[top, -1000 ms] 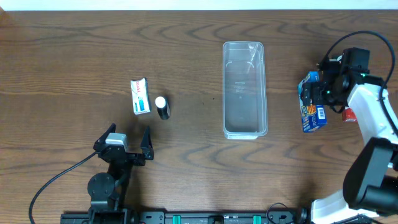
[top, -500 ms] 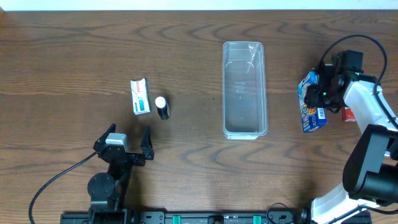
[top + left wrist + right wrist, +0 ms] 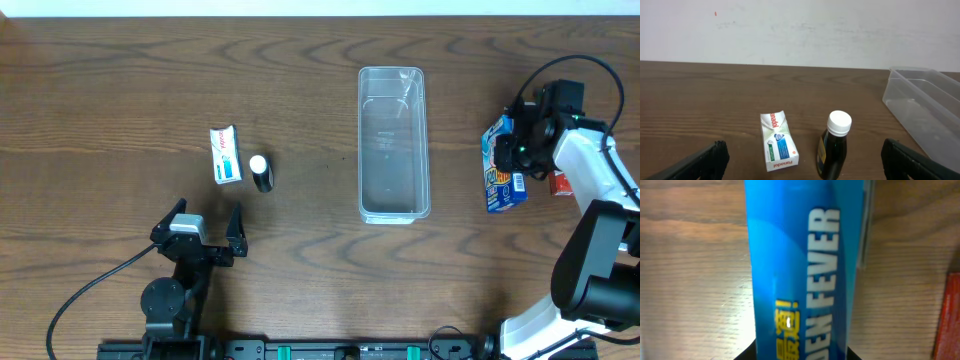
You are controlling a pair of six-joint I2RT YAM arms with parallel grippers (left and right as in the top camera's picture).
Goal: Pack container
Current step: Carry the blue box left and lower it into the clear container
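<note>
The container (image 3: 393,212), a long clear plastic bin, lies right of centre; its far end also shows at the right of the left wrist view (image 3: 920,100). To its right, on the table, lies a blue box (image 3: 503,180) with white lettering. My right gripper (image 3: 515,140) is shut on its middle, and the box fills the right wrist view (image 3: 800,265). A white Panadol box (image 3: 226,154) and a dark bottle (image 3: 261,172) with a white cap sit left of centre. My left gripper (image 3: 203,222) stands open just short of them, holding nothing.
A small red object (image 3: 562,184) lies just right of the blue box, under my right arm, and shows at the edge of the right wrist view (image 3: 947,320). The left arm's cable (image 3: 90,290) trails over the front left of the table.
My right gripper has closed onto the blue box, which shifted slightly. The left arm, container, white box and bottle have not moved.
</note>
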